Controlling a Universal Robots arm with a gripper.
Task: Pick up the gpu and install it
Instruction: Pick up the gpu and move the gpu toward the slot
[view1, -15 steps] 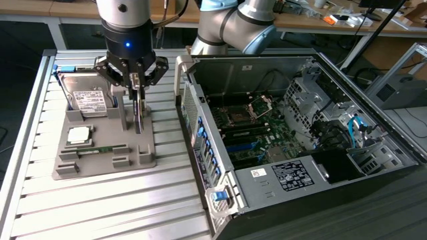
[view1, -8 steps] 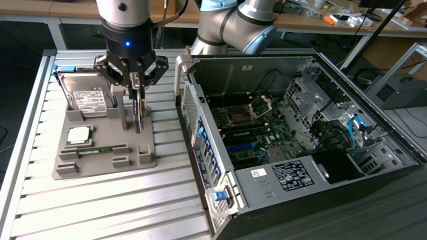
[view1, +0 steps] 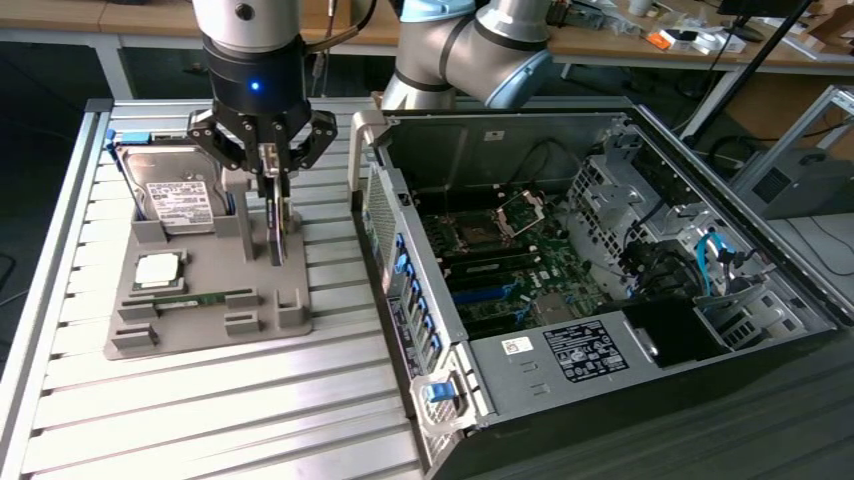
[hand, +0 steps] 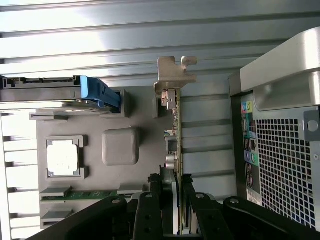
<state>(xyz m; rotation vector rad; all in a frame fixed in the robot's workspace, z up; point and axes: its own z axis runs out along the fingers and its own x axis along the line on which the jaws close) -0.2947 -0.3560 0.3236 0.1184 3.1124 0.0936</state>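
Pincer (hand: 176, 195) grips the upright gpu (hand: 175, 117), grey tray (hand: 145, 125) beneath it

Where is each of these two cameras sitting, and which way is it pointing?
Exterior view: off the arm, high above the table, looking down on the tray and open computer case; the arm and its hand show, closed on the upright gpu.
Wrist view: on the wrist, looking past the hand along the gpu to the tray.
Shared: hand, gpu, tray, hard drive, case.
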